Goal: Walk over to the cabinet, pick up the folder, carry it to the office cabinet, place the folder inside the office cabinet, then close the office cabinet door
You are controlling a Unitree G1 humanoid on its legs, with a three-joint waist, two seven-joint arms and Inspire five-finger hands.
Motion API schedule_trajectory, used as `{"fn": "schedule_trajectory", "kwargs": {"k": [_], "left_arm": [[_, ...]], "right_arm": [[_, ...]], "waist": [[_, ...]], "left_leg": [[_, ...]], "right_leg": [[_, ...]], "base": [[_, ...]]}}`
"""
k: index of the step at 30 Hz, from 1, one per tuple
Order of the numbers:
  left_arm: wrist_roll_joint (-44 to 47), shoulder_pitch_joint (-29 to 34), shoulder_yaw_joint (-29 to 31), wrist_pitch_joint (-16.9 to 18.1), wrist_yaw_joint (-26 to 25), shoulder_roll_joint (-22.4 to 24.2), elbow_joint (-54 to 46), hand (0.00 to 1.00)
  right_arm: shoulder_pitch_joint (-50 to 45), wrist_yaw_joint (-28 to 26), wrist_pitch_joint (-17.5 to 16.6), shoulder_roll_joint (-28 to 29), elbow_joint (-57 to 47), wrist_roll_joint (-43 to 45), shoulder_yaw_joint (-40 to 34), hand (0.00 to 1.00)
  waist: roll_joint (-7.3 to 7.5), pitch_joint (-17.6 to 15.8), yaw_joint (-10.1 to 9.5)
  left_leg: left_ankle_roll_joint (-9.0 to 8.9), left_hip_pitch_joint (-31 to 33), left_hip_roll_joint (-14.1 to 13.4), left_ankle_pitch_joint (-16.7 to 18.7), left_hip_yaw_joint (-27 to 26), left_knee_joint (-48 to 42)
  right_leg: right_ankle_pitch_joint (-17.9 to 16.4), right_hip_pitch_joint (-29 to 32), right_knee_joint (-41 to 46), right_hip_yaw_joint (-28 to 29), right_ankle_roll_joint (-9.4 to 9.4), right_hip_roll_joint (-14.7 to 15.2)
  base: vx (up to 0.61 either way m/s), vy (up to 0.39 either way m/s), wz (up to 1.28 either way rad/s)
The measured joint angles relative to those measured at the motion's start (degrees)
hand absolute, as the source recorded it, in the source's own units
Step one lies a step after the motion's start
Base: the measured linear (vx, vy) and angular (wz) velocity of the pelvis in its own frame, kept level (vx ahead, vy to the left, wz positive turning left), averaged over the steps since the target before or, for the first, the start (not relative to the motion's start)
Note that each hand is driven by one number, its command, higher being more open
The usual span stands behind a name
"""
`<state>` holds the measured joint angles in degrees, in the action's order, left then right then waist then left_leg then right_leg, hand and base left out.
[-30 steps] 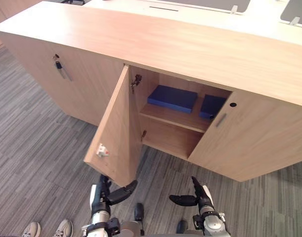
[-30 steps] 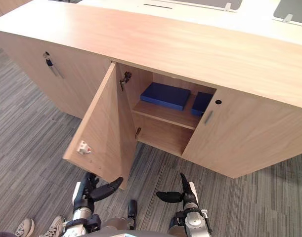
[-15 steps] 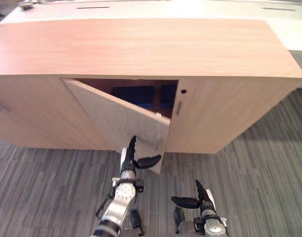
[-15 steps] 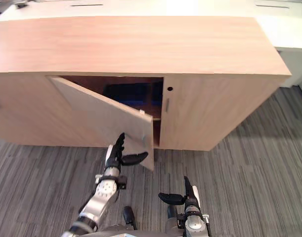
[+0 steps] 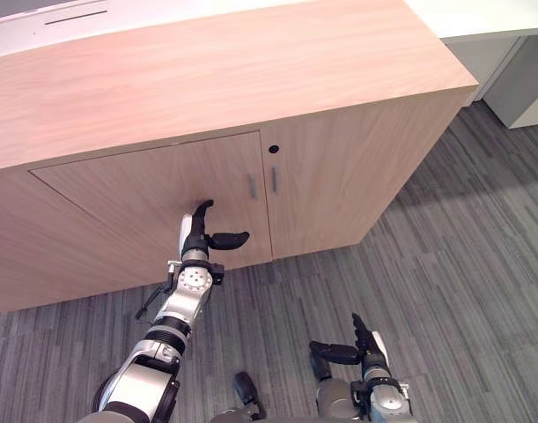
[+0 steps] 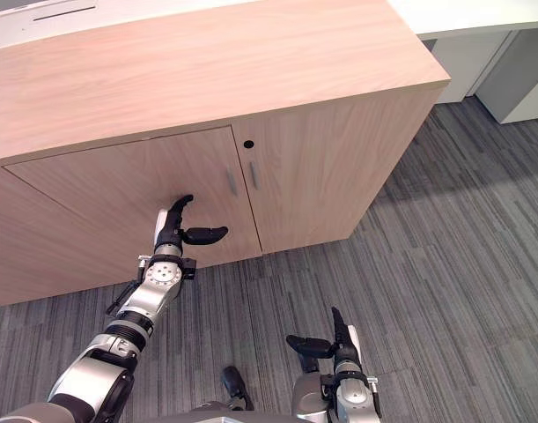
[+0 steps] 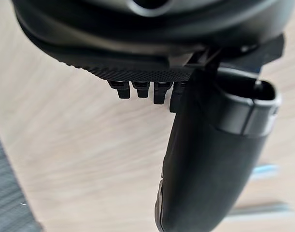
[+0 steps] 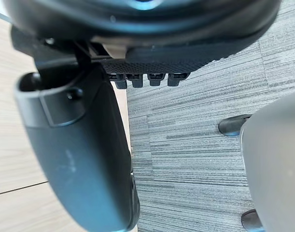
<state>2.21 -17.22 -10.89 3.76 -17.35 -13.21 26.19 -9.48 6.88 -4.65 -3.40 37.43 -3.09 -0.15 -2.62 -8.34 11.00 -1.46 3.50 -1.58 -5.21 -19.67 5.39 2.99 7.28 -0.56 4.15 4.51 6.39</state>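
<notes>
Since 0.5 s earlier, the office cabinet (image 5: 251,70) had gone from half open to closed: its door (image 5: 136,189) now sat flush with the neighbouring panel. With the door shut, the folder was hidden, and was judged to lie inside on the shelf. The left hand (image 5: 196,236) stood at the door with fingers straight and thumb spread, gripping nothing, a posture suited to a flat push. The right hand (image 5: 361,345) hung low over the floor (image 5: 445,247), relaxed and empty. The left wrist view added close wood grain and 2 handles (image 7: 257,210), while the right wrist view showed carpet beyond straight fingers.
</notes>
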Motion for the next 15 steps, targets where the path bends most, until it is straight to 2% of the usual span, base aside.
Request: {"fn": "schedule_trajectory", "kwargs": {"k": [1,3,7,9,11,15], "left_arm": [[0.0,2.14,-0.35,0.82,0.75,0.22,-2.32,1.0],[0.05,10.81,-1.04,3.47,4.03,1.62,-8.32,1.0],[1.16,22.0,-0.17,3.84,9.52,2.45,-5.92,1.0],[0.38,26.96,2.32,2.49,12.56,2.91,0.81,1.0],[-2.2,29.35,5.46,1.58,13.49,3.46,6.47,1.0],[-5.75,31.38,14.04,0.76,13.35,4.13,17.54,1.0]], "right_arm": [[0.12,0.0,0.0,0.07,0.44,0.51,-0.44,1.0],[0.36,0.15,0.06,0.27,1.92,1.47,-2.26,1.0],[1.3,0.18,0.38,-0.03,4.11,1.73,-4.86,1.0],[2.23,0.04,0.98,-0.22,5.48,1.73,-7.19,1.0],[2.29,-0.14,1.08,-0.69,5.89,1.71,-8.53,1.0],[2.26,-0.17,1.2,-1.95,7.02,1.7,-10.88,1.0]], "waist": [[0.0,0.0,-0.15],[0.01,0.0,-1.07],[0.07,-0.02,-3.05],[0.14,-0.06,-4.08],[0.25,-0.07,-4.91],[0.53,0.02,-6.3]], "left_leg": [[0.01,-0.09,0.04,0.0,0.27,0.0],[0.01,-0.52,0.03,0.0,1.4,0.0],[-0.07,-0.71,-0.27,0.06,1.69,0.0],[-0.18,-0.85,-0.53,0.13,1.67,-0.01],[-0.39,-1.3,-0.66,0.28,1.68,-0.01],[-0.5,-2.17,-0.64,0.37,2.14,0.0]], "right_leg": [[0.0,-0.38,-0.25,-0.3,0.01,0.08],[-0.01,-1.57,-0.98,-1.49,0.03,0.13],[0.0,-2.36,-1.7,-1.83,0.04,-0.12],[0.0,-2.73,-1.8,-1.83,0.05,-0.35],[0.0,-3.22,-2.1,-1.88,0.06,-0.45],[-0.18,-4.35,-2.43,-2.4,0.27,-0.38]], "base": [[0.0,0.002,0.21],[0.0,-0.009,0.23],[0.0,-0.01,0.05],[0.02,-0.031,-0.01],[0.0,0.0,0.0],[-0.01,-0.015,0.05]]}}
